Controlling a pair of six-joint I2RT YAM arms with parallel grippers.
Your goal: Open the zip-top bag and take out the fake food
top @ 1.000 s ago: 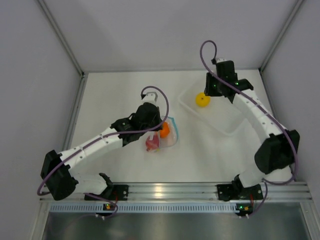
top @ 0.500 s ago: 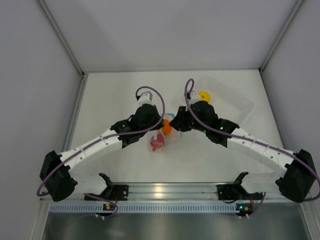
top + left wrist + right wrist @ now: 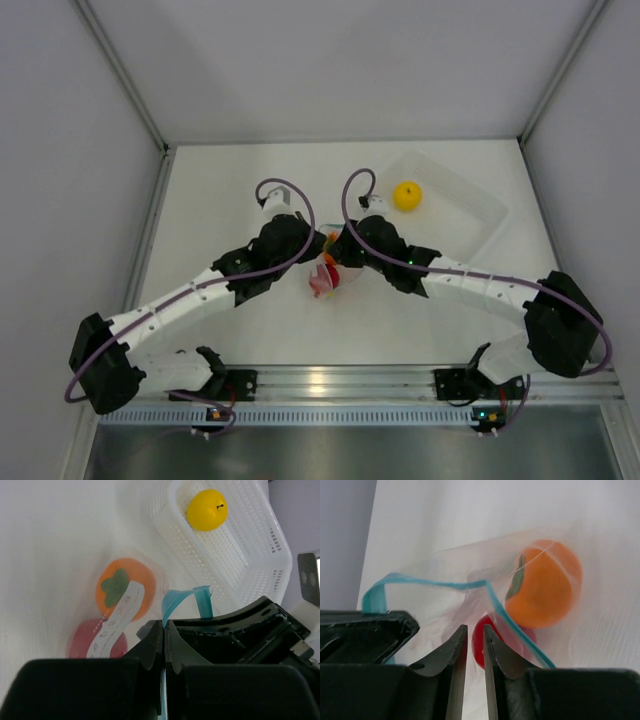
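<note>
The zip-top bag [image 3: 325, 275] lies at the middle of the bench [image 3: 220, 180], with the orange fruit [image 3: 142, 577] and red fruit [image 3: 85, 640] inside. The left end effector [image 3: 164, 626] is clamped on its blue zip strip [image 3: 175, 600]. The right end effector [image 3: 474, 630] sits at the bag's mouth, its fingers [image 3: 452, 652] almost together. I cannot tell whether they pinch the film. The yellow fruit [image 3: 206, 510] rests in the tray [image 3: 250, 555] toward the far right corner.

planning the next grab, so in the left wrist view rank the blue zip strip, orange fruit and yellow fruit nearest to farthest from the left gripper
1. zip-top bag, blue strip: pinched in the shut left gripper.
2. orange fruit: inside the bag, above-left of the fingertips.
3. yellow fruit: in the tray, far top right.
</note>
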